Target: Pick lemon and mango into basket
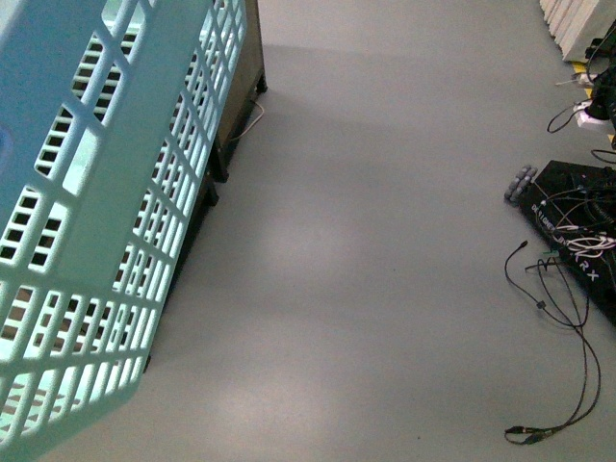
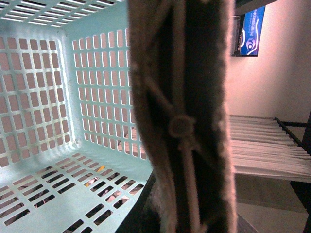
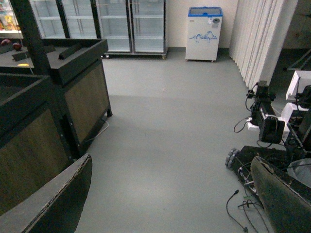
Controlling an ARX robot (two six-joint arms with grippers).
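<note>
One teal basket (image 1: 38, 87), one small white chest freezer (image 3: 204, 34) and one blue screen (image 2: 250, 31) show.

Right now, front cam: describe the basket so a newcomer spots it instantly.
Grey floor fills the front view, a dark cabinet at its upper left. In front of that cabinet, covering the picture's left side, is the basket: light teal plastic, tilted, walls pierced by rows of rectangular slots. Its neighbour is dark and solid.

Front view evenly lit. Soft pale glare patches lie on the grey floor (image 1: 385, 241) right of the light teal slotted plastic basket (image 1: 87, 241), and light glows through its lower slots. Left wrist view dim and pink-tinted; the brownish bar (image 2: 184, 121) in front of the basket is blurred. Right wrist view bright and sharp.
</note>
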